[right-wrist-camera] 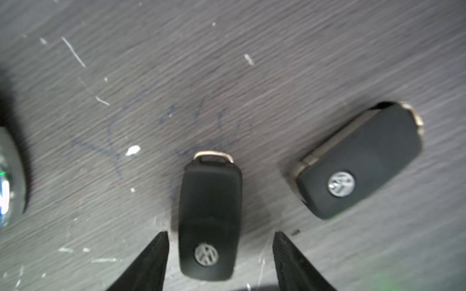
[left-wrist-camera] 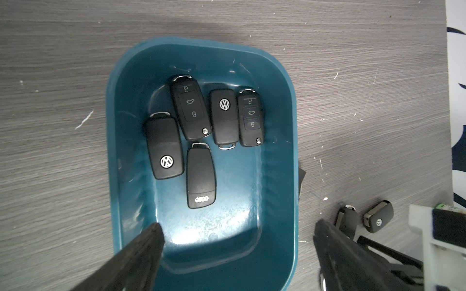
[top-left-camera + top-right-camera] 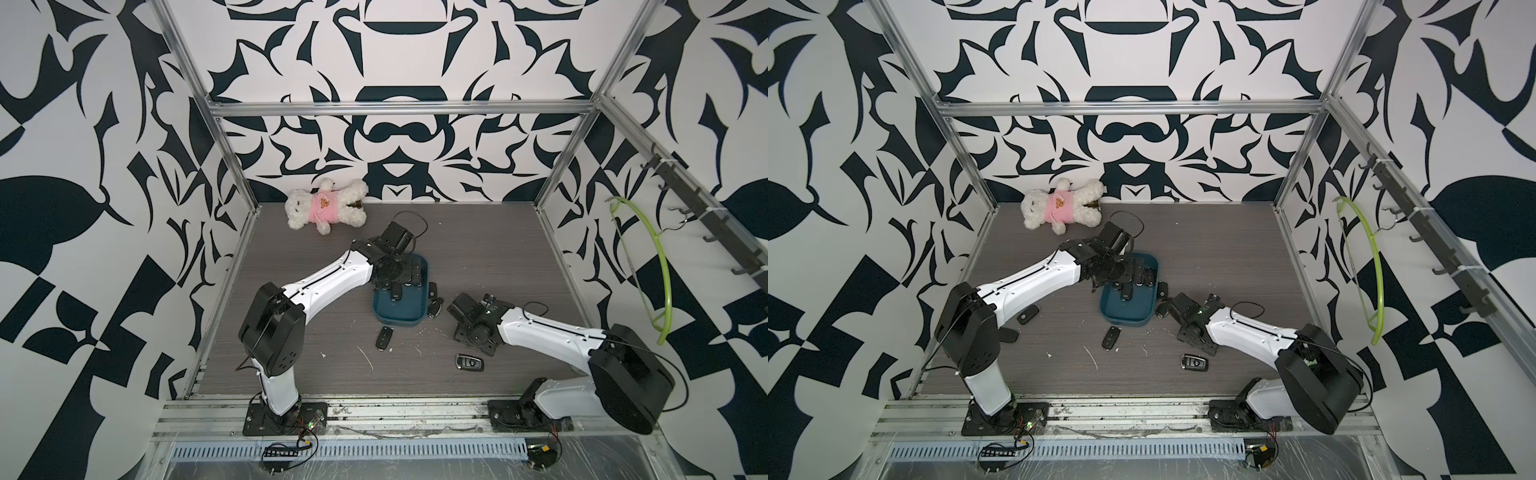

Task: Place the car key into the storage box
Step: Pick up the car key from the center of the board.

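Note:
The storage box [image 2: 274, 105] is a dark teal tub in the middle of the table [image 3: 478, 249], also seen in both top views [image 3: 399, 318] [image 3: 1125, 316]. Several black car keys [image 2: 200, 176] lie inside it. My left gripper [image 2: 238, 229] hangs over the box, open and empty. Right of the box, my right gripper [image 1: 220, 234] is low over the table, open. Its jaws straddle a black car key [image 1: 209, 216] with a VW badge, with a gap on each side. A second VW key [image 1: 360, 163] lies beside it.
More keys lie loose on the table: one in front of the box [image 3: 384, 337], a silver-trimmed one [image 3: 469, 361] near the right arm, two by the left arm [image 3: 1027, 314]. A plush bear [image 3: 326, 203] lies at the back. A green hanger [image 3: 660, 266] hangs on the right wall.

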Motion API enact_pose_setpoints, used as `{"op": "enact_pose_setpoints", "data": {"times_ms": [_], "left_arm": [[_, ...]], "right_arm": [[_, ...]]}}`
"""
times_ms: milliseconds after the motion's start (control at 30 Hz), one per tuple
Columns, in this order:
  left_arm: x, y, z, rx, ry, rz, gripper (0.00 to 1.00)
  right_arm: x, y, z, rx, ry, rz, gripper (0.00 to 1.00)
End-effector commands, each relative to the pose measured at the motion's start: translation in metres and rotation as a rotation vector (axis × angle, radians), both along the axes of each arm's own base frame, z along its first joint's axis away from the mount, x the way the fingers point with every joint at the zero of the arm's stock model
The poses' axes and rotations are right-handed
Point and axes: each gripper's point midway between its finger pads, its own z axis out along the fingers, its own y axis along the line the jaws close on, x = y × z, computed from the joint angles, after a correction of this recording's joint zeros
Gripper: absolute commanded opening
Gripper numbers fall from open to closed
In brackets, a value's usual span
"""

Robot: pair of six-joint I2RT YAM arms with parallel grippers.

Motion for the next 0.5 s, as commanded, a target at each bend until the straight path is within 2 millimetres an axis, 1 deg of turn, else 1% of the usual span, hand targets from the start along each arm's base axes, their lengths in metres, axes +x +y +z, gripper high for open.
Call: {"op": "enact_pose_setpoints", "data": {"times_ms": [0, 100, 333, 400, 467], "left_arm": [[-0.0048, 0.0067, 0.0114, -0.004, -0.020, 0.009, 0.99], [-0.0061, 0.0086, 0.0121, -0.004, -0.021, 0.013, 0.99], [-0.0086, 0.0096, 0.0102, -0.009, -0.014, 0.018, 0.99], [-0.0082, 0.0101, 0.0110, -0.010, -0.016, 0.020, 0.99], [-0.0082, 0.0100, 0.0121, -0.012, -0.018, 0.020, 0.99]], "right_arm": [[0.0096, 0.0074, 0.0051, 0.010, -0.028, 0.014, 0.68], [0.0115, 0.0080, 0.0058, 0.010, -0.036, 0.019, 0.68], [0.0133, 0.0048, 0.0019, -0.029, -0.032, 0.053, 0.58], [0.0138, 0.0047, 0.0009, -0.030, -0.034, 0.057, 0.51], [0.0139, 0.0046, 0.0002, -0.032, -0.036, 0.060, 0.48]]}}
